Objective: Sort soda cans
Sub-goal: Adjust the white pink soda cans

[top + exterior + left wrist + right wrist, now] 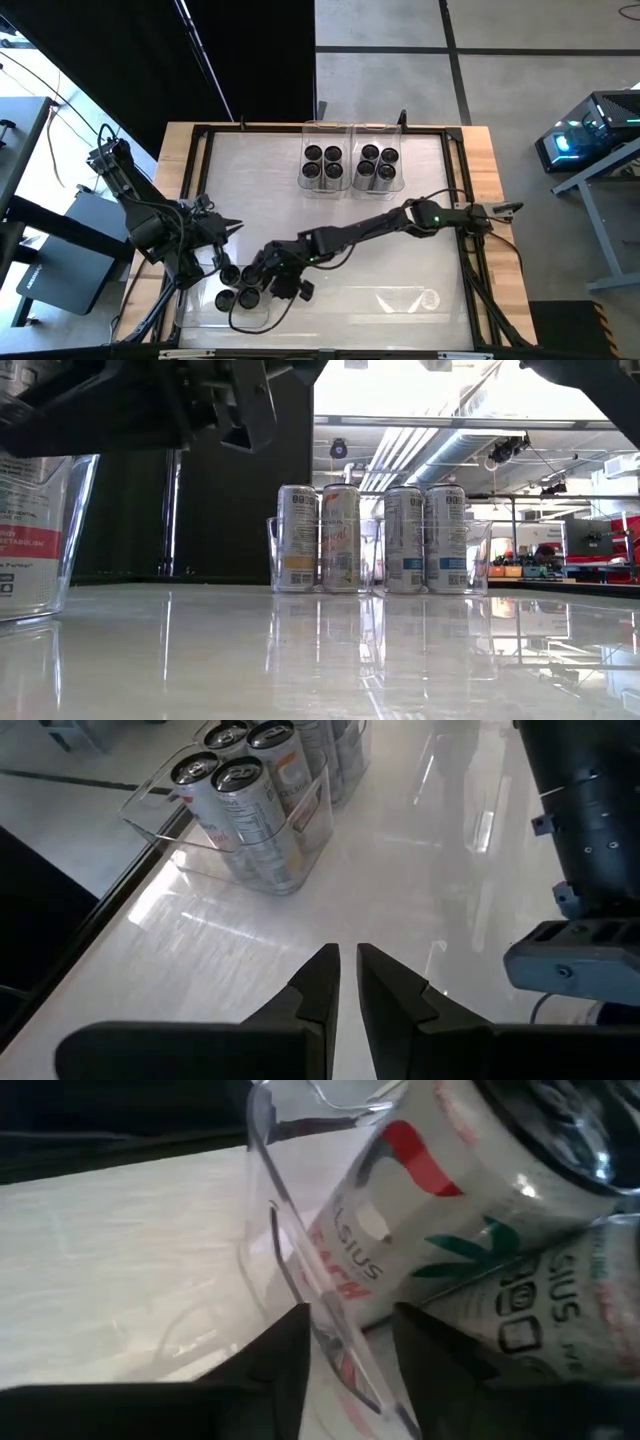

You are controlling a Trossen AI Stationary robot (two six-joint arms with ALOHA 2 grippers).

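Low view: glossy white table (330, 660), ducted workshop behind; left fingers (345, 982) out of view, right fingers (350, 1342) parted astride bin wall (300, 1260).

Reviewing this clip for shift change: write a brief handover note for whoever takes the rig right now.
Left gripper: shut, empty, hovering at the near-left of the table.
Right gripper: open, straddling the wall of the near clear bin, nothing gripped.
Done: four soda cans in the far left bin, four in the far right bin.
Left: several cans wait in the near bin; exact count unclear beneath the arm. The whole bin needs moving up beside the far bins.
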